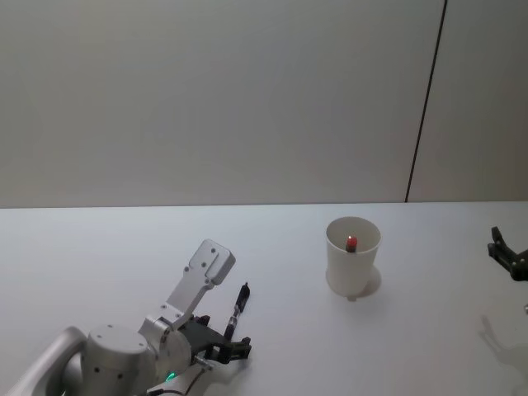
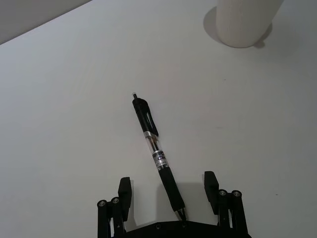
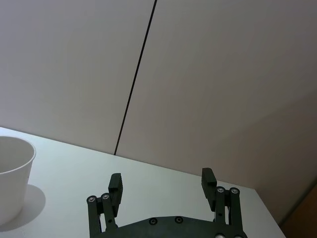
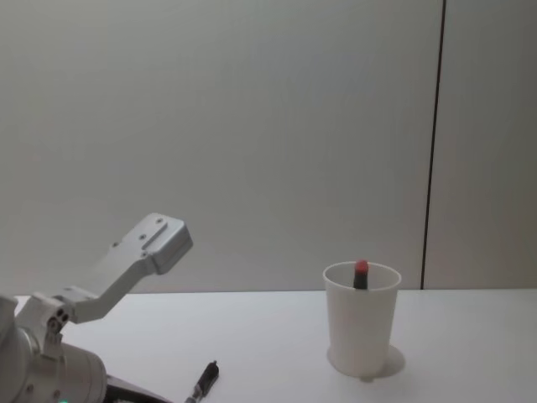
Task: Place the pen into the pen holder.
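I have the left gripper [image 2: 167,188] low over the white table [image 2: 74,124], its fingers [image 2: 124,191] spread wide and gripping nothing. The black click pen [image 2: 152,144] lies flat on the table. Its writing end sits between the two fingers with a clear gap on either side, and its clicker end reaches out well past the fingertips, angled a little toward the left finger's side.

The pen holder, a white paper cup [image 2: 245,22], stands upright well beyond the fingertips, off past the right finger's side and apart from the pen. In the head view I see a red-tipped pen [image 1: 351,242] standing inside it, close to the near rim.

The right gripper [image 3: 162,181] hangs above the table's right side, fingers wide with nothing between them, the cup well off to its left.
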